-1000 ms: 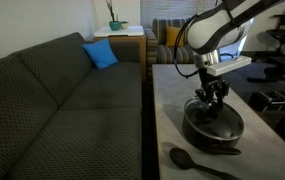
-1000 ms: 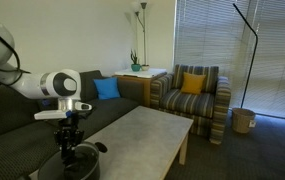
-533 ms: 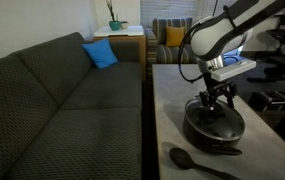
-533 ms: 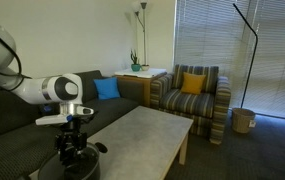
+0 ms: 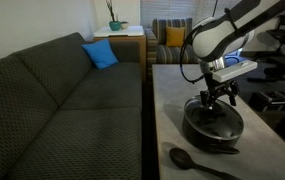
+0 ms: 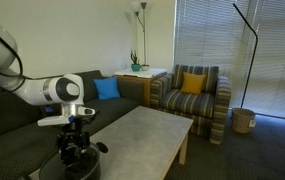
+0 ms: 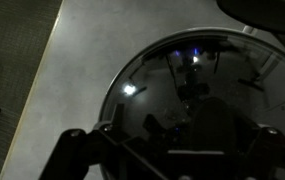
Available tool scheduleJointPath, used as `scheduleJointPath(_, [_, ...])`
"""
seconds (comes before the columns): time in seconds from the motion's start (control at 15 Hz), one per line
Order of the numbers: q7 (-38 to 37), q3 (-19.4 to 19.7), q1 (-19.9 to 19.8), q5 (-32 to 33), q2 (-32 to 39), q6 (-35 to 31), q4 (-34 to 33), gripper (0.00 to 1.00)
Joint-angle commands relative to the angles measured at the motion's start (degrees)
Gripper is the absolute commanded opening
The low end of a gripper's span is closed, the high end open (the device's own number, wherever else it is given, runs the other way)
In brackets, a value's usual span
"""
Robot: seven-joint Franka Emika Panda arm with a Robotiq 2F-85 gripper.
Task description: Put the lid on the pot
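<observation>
The black pot [image 5: 213, 128] stands on the grey table [image 5: 167, 100], and the glass lid [image 5: 214, 117] lies flat on it. In the wrist view the lid [image 7: 172, 85] fills most of the frame, its metal rim [image 7: 120, 82] curving round, with the dark knob [image 7: 218, 122] under the camera. My gripper [image 5: 216, 100] hangs straight above the knob. Its fingers are spread and open, with nothing between them. From the opposite side, the gripper [image 6: 74, 150] stands just over the pot [image 6: 79, 167].
A black long-handled spoon [image 5: 196, 160] lies on the table in front of the pot. A dark sofa [image 5: 62, 100] with a blue cushion [image 5: 101, 54] runs along the table. A striped armchair [image 6: 190, 95] stands past the table's far end.
The fingers have spread apart off the lid's knob and the gripper has shifted slightly sideways. The lid stays on the pot.
</observation>
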State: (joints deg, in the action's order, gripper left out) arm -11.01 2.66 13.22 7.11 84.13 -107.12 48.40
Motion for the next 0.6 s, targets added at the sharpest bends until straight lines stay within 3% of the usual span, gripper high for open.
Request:
scheduleJointPath(0.0, [0.47, -0.48, -0.52, 0.22, -0.01, -6.36, 0.67, 1.00])
scheduleJointPath(0.53, [1.10, -1.75, -2.31, -1.68, -3.79, -26.01, 8.95, 1.00])
